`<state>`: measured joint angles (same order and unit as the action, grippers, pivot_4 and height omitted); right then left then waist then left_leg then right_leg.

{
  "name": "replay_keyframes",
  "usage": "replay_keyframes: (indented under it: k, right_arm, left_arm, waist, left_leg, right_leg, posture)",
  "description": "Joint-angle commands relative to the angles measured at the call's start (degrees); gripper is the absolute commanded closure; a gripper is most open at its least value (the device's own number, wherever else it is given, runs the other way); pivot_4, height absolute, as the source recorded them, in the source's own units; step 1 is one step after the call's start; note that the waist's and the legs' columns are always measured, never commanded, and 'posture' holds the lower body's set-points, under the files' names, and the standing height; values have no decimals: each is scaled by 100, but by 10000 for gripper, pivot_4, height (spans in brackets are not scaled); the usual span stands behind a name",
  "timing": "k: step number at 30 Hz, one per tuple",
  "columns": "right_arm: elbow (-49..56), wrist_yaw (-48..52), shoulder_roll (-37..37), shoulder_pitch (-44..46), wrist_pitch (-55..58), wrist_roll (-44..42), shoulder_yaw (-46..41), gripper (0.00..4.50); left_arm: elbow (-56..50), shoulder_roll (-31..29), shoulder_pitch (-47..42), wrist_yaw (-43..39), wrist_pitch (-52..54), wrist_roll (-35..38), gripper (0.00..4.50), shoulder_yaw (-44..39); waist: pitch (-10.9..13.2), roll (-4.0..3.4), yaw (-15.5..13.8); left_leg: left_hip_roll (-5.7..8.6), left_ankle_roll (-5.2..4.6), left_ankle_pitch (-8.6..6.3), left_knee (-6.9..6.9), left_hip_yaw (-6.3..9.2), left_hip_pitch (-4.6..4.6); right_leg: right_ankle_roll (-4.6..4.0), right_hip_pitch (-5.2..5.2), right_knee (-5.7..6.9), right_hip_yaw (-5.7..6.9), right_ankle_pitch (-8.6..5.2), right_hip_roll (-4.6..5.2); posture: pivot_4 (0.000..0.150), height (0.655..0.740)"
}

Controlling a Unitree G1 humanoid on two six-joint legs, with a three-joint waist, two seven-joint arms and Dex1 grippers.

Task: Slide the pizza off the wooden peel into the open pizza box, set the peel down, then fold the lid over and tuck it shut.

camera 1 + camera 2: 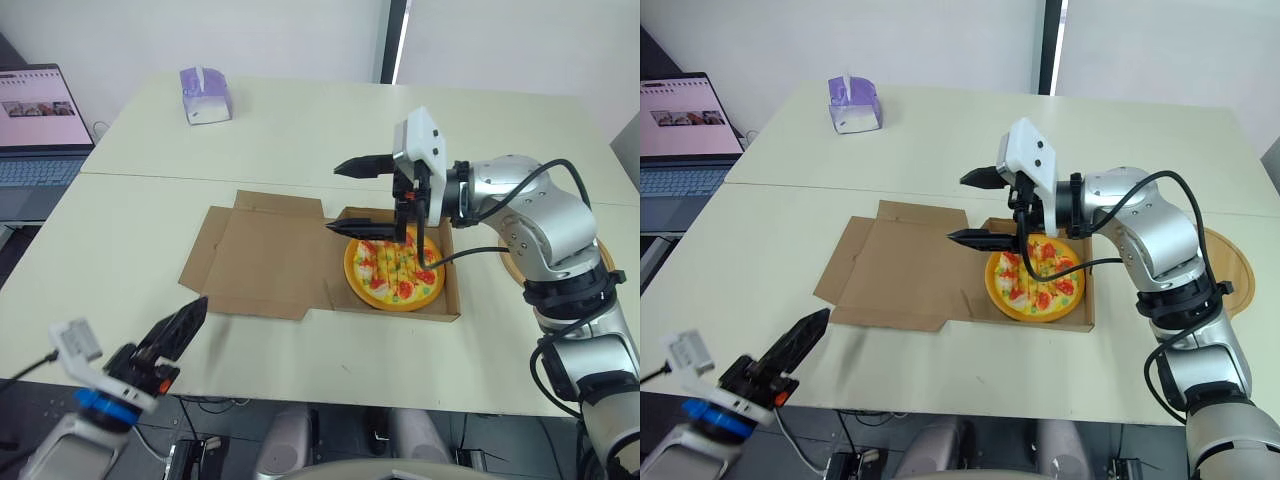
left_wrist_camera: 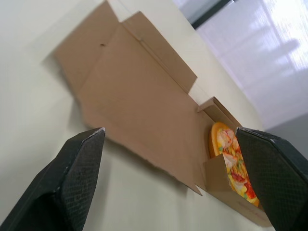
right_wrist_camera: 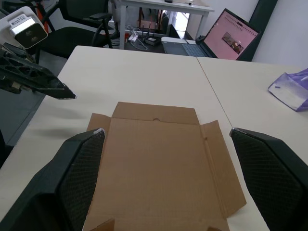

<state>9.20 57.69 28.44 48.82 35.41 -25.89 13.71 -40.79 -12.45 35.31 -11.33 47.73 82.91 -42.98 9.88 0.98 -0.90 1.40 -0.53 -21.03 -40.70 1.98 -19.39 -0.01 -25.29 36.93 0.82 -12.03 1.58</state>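
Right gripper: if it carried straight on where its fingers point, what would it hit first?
Probably the box's open lid, lying flat ahead of the right gripper; depth is unclear.

Pizza (image 1: 393, 272) in box base (image 1: 451, 282), lid (image 1: 268, 255) flat to L; peel (image 1: 1228, 258) far R.

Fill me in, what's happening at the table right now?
The pizza sits in the base of the pizza box, and the wooden peel lies on the table to the robot's right. The lid lies open and flat. The right gripper hovers open over the box near the pizza's left edge, holding nothing. The left gripper, also open and empty, hangs low near the table's front edge, short of the lid. Folding the lid is not yet done.
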Motion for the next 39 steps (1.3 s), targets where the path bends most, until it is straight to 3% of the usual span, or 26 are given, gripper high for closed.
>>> replay_keyframes:
  k: [1, 7, 12, 24, 35, 39]
  right_arm:
    - [98, 134, -77, 165, -219, 58, 13, 342]
    - [227, 66, -229, 127, -199, 131, 86, 342]
    - [351, 52, -235, 92, -125, 188, 93, 342]
    - [584, -120, -193, 24, 63, 234, 83, 342]
    - [662, -219, -167, 24, 146, 206, 44, 342]
    - [671, -223, -143, 12, 151, 194, 29, 0]
  left_arm:
    - [-130, 226, 549, 54, -410, 351, 0, 82]
    - [119, 121, 860, 48, -691, 354, 0, 394]
    - [431, -137, 447, 349, -799, 458, 0, 764]
    - [1132, -137, -706, 1074, -1077, 435, 0, 1500]
    - [1370, -114, -943, 1153, -1136, 471, 0, 1680]
    - [1466, -78, -946, 1178, -1207, 440, 8929, 1661]
  waist:
    - [0, 0, 25]
    - [0, 0, 48]
    - [1, -2, 70]
    - [1, -4, 101]
    - [1, -5, 97]
    - [1, -5, 100]
  left_leg:
    - [0, -1, 0, 0, -2, 3]
    - [-3, 1, 3, -1, 1, 10]
    - [-6, 1, 3, 1, 5, 8]
    - [-6, 3, 3, 2, 8, 6]
    - [-6, 4, 4, 2, 12, 6]
    - [-6, 4, 4, 2, 12, 6]
  right_leg:
    - [-1, 3, 1, 0, 0, 0]
    - [-11, 10, 6, -1, -7, -14]
    - [-5, 8, 5, -1, -4, -19]
    - [-5, 3, 4, -3, -2, -18]
    - [-5, 5, 4, 0, -2, -17]
    - [-5, 5, 3, 0, -3, -17]
  posture:
    - [1500, 7400]
    - [1500, 7400]
    - [1500, 7400]
    - [1500, 7400]
    - [1500, 7400]
    - [1500, 7400]
